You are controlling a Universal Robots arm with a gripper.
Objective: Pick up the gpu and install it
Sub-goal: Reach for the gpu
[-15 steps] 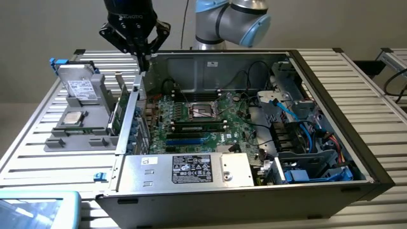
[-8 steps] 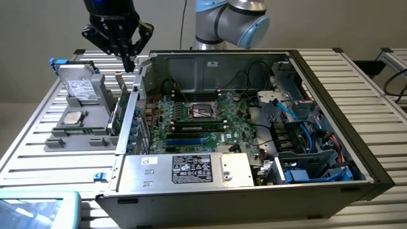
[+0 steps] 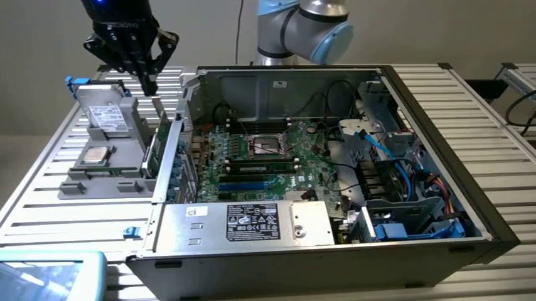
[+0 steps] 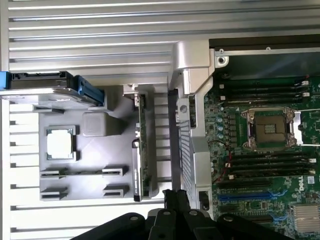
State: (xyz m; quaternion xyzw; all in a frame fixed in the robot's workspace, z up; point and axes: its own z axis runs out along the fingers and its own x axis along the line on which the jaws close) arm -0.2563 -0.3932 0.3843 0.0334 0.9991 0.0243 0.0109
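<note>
The black pincer is being carried pressed shut, gripping nothing, and is being hung above the far end of the gpu — a flat, rectangular green circuit card. The card is being propped upright on its long edge by a slot in the grey moulded holder on the slatted metal tabletop, just beside the open black computer case — probably so that its top edge is being offered for a grasp from above. Its long axis is being aligned with the case wall, far to near in the exterior view, its green face turned towards the exterior view's right.
</note>
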